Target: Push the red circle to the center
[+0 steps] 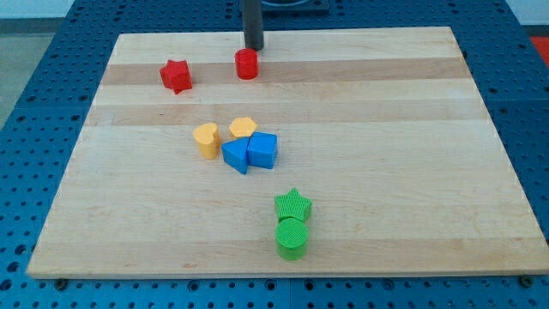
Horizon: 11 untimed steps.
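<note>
Camera view: wooden board [412, 172] fills most of the frame, lying on a blue perforated table [26, 103].

Largest group sits around mid-board, a little toward the view's left: two blue blocks [251, 152] touching each other, shapes hard to read, and two yellow blocks just above them, one a heart [206, 139], the other [243, 128] perhaps a hexagon. The four are packed close, some touching.

Toward the view's bottom, a green star [293, 204] with a green circle [292, 238] right below it, seemingly touching.

Near the top edge, a red star [175, 75] at the view's left, and the red circle [247, 63] well apart to its right.

Rod comes down from the view's top. My tip [255, 47] rests just above the red circle, a shade to its right. Contact or a hair's gap: cannot tell at this angle. No fingers on this rig, so no open or closed state to report; the tip is a bare rod end.

Key relation: the circle lies from my tip toward the view's bottom, slightly left. Board centre lies farther down the view from the circle and somewhat right. So the tip is on the far side of the circle from the centre, roughly in line. Judgement: a push down the view suits, with the tip better shifted a touch left so the circle drifts right, clear of the yellow and blue cluster.
</note>
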{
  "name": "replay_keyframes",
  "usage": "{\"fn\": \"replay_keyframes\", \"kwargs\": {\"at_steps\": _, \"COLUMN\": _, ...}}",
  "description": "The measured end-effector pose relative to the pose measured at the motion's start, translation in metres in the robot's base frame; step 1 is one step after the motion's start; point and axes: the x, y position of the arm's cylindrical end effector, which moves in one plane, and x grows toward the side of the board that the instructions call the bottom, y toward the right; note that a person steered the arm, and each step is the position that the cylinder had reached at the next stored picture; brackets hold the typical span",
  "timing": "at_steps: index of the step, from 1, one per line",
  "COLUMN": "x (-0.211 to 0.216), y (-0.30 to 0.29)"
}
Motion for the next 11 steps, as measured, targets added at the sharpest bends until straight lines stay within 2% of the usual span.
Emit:
{"fn": "replay_keyframes", "kwargs": {"at_steps": 1, "x": -0.009, "y": -0.046}}
{"fn": "replay_keyframes", "kwargs": {"at_steps": 3, "x": 0.017, "y": -0.032}}
{"fn": "replay_keyframes", "kwargs": {"at_steps": 5, "x": 0.061, "y": -0.021}}
{"fn": "replay_keyframes", "kwargs": {"at_steps": 7, "x": 0.069, "y": -0.021}}
{"fn": "replay_keyframes", "kwargs": {"at_steps": 8, "x": 0.096, "y": -0.022}}
{"fn": "replay_keyframes", "kwargs": {"at_steps": 10, "x": 0.098, "y": -0.007}}
{"fn": "replay_keyframes", "kwargs": {"at_steps": 11, "x": 0.082, "y": 0.023}}
